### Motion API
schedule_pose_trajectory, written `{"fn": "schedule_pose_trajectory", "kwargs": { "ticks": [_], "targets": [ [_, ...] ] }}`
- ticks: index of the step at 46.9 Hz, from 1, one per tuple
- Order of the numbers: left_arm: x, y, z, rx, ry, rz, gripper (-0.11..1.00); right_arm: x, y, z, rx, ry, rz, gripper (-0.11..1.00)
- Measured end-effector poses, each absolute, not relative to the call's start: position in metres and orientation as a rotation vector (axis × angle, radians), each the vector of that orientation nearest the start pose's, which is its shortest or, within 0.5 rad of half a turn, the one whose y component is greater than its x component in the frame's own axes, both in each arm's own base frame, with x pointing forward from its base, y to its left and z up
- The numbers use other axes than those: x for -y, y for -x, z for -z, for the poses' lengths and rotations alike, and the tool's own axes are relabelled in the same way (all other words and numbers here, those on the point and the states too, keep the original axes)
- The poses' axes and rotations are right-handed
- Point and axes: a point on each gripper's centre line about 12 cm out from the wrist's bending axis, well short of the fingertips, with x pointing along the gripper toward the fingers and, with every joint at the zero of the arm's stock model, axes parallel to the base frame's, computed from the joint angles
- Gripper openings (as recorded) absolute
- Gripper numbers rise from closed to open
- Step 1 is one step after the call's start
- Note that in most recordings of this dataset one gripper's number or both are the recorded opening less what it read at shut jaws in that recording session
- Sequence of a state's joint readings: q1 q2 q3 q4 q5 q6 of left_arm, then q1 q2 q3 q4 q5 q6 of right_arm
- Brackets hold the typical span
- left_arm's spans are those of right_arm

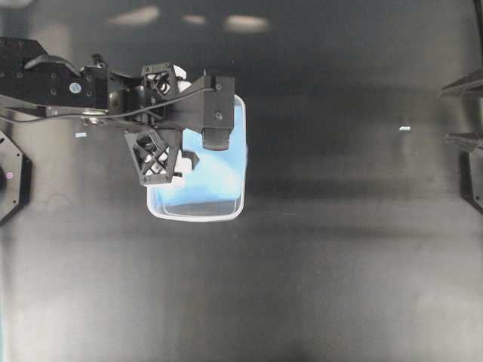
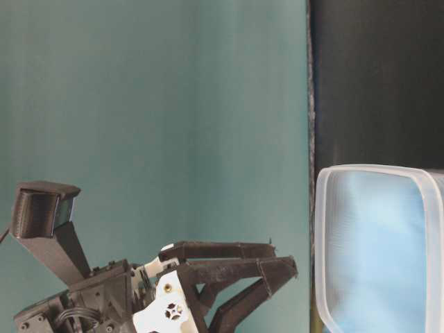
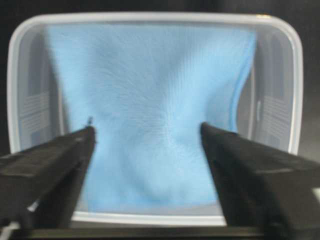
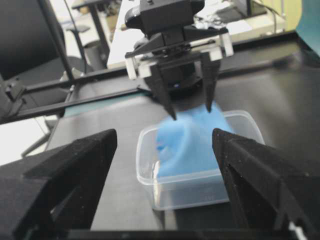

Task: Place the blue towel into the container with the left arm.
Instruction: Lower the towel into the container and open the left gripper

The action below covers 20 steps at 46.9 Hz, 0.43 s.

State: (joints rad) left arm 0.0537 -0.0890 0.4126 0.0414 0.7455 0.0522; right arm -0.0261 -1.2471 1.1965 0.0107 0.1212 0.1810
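The blue towel (image 1: 219, 170) lies bunched inside the container (image 1: 198, 216), a clear tub left of the table's middle. In the left wrist view the towel (image 3: 150, 85) covers most of the tub's floor inside the rim (image 3: 150, 17). My left gripper (image 1: 179, 121) hangs open and empty just above the tub; its fingertips (image 4: 173, 116) sit over the towel (image 4: 192, 145) and hold none of it. My left gripper (image 3: 147, 132) shows both jaws wide apart. My right gripper (image 4: 164, 134) is open and empty, far off at the table's right edge (image 1: 457, 111).
The tub (image 2: 326, 243) shows at table level with blue behind its wall. A small white scrap (image 1: 404, 128) lies at right and another (image 1: 81, 135) at left. A black arm base (image 1: 11, 177) sits at the left edge.
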Motion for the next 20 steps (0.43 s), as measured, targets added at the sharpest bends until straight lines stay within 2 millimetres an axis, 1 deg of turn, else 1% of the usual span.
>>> {"fn": "schedule_pose_trajectory", "kwargs": {
  "ticks": [1, 3, 7, 11, 15, 20],
  "targets": [
    [-0.023, -0.373, -0.232, -1.071, -0.059, -0.030, 0.89, 0.004, -0.152, -0.287, -0.065, -0.192, 0.030, 0.75],
    [-0.023, -0.373, -0.232, -1.071, -0.054, -0.034, 0.91, 0.004, -0.152, -0.286, -0.067, -0.192, 0.030, 0.75],
    [-0.023, -0.372, -0.234, -1.062, -0.042, -0.041, 0.87, 0.004, -0.152, -0.287, -0.065, -0.192, 0.030, 0.75],
    [-0.023, -0.367, -0.241, -1.036, -0.020, -0.055, 0.85, 0.004, -0.151, -0.287, -0.062, -0.191, 0.029, 0.75],
    [-0.022, -0.357, -0.254, -0.982, 0.000, -0.067, 0.83, 0.004, -0.150, -0.289, -0.053, -0.189, 0.028, 0.75],
    [-0.019, -0.339, -0.280, -0.839, 0.010, -0.068, 0.83, 0.004, -0.147, -0.295, -0.025, -0.180, 0.027, 0.75]
  ]
}}
